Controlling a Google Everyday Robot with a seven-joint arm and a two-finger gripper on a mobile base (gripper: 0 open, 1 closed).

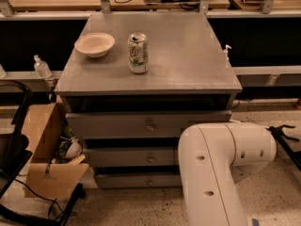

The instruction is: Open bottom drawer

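The grey cabinet (155, 65) has three drawers stacked in its front. The bottom drawer (127, 180) is the lowest and narrowest-looking one, shut flush, with a small round knob (149, 181). Its right end is hidden behind my white arm (221, 168). That arm rises from the lower edge and bends at a thick elbow in front of the cabinet's right side. The gripper is out of view; only the arm's links show.
A white bowl (94, 44) and a soda can (138, 53) stand on the cabinet top. An open cardboard box (47, 154) with clutter sits on the floor to the left, by a black frame (14, 149). A black strut (287, 142) lies on the floor at the right.
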